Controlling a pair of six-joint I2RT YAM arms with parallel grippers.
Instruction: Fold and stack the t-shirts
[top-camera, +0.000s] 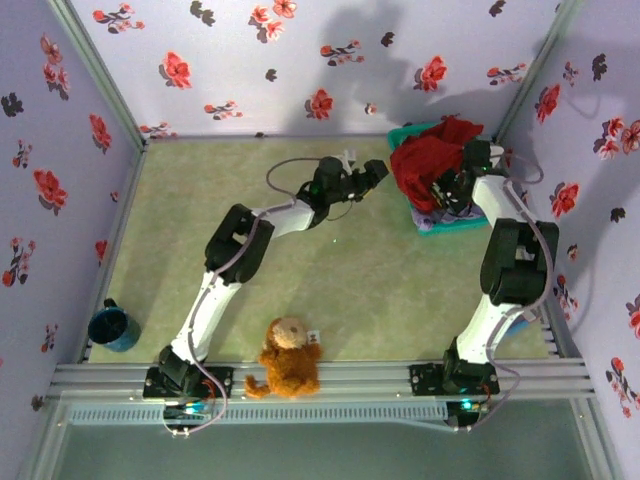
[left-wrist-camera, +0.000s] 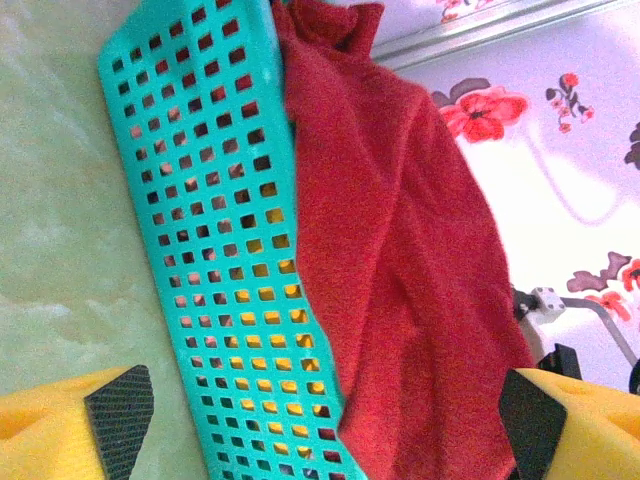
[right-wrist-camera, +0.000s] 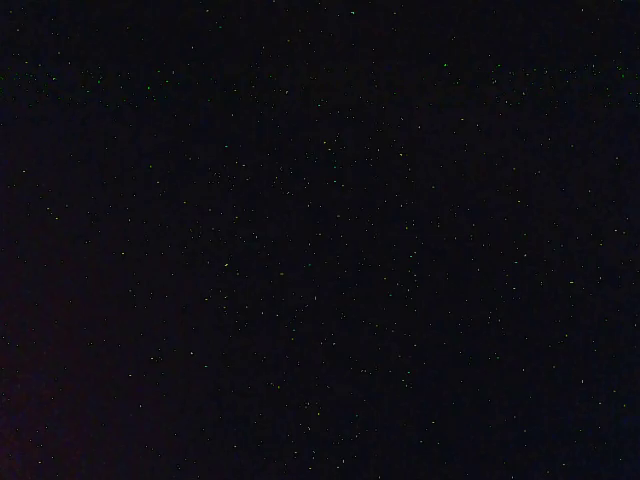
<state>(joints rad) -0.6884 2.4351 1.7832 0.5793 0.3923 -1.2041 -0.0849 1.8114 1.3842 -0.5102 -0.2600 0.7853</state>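
Observation:
A large deep-red t-shirt (top-camera: 430, 158) lies heaped over the teal mesh basket (top-camera: 404, 134) at the table's back right. In the left wrist view the red t-shirt (left-wrist-camera: 400, 250) hangs over the basket's wall (left-wrist-camera: 200, 200), and mustard-orange cloth (left-wrist-camera: 250, 322) shows through the holes. Lavender cloth (top-camera: 440, 226) shows at the basket's near edge. My left gripper (top-camera: 375, 172) hovers just left of the basket, open, its fingers (left-wrist-camera: 120, 412) wide apart with nothing between them. My right gripper (top-camera: 447, 192) is down among the red cloth at the basket; its fingers are hidden and its wrist view is black.
A brown plush teddy (top-camera: 287, 357) sits at the near edge between the arm bases. A dark blue mug (top-camera: 113, 325) stands at the near left. Flowered walls close in the green table (top-camera: 300, 300) on three sides.

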